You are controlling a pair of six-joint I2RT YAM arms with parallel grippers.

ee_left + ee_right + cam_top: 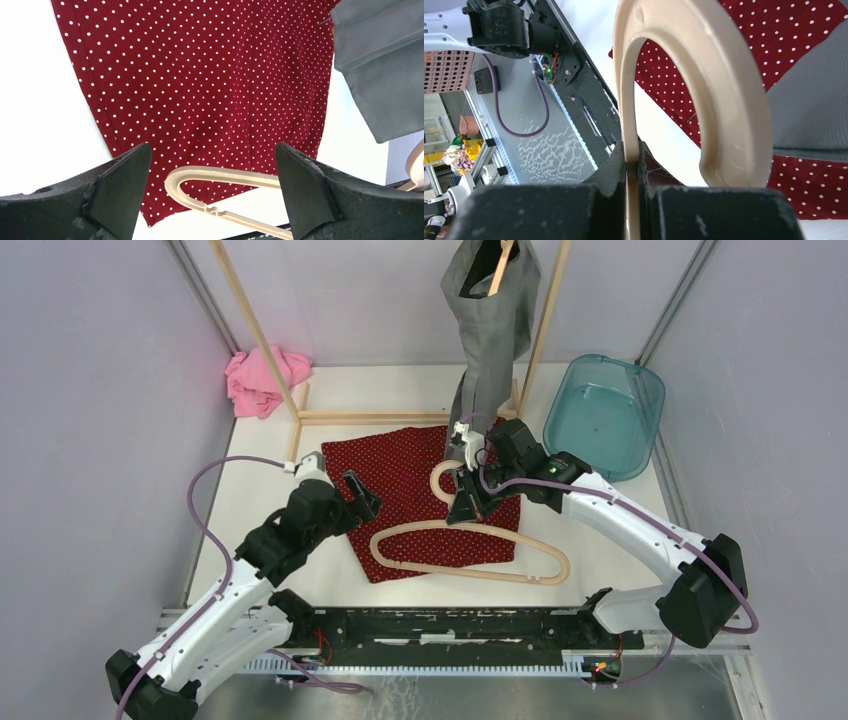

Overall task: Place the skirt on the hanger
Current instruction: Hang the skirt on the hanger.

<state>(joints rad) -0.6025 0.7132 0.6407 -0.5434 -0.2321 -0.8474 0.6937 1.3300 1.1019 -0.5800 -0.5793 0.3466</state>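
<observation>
The skirt (pixel 410 480) is dark red with white dots and lies flat on the white table; it fills the left wrist view as the skirt (pixel 200 75). A beige plastic hanger (pixel 470 558) is held in the air above its near part, hook toward the back. My right gripper (pixel 466 502) is shut on the hanger's neck just below the hook (pixel 694 75); the right gripper (pixel 632 155) pinches the thin stem between both pads. My left gripper (pixel 361 496) stands open over the skirt's left edge, holding nothing. Between the wide fingers of the left gripper (pixel 212 175) shows the hanger's rounded left end (pixel 200 185).
A grey garment (pixel 490 330) hangs from a wooden rack (pixel 380 418) at the back, its hem reaching the skirt's far edge. A pink cloth (pixel 262 380) lies back left. A teal plastic tub (pixel 605 415) stands back right. Grey walls close both sides.
</observation>
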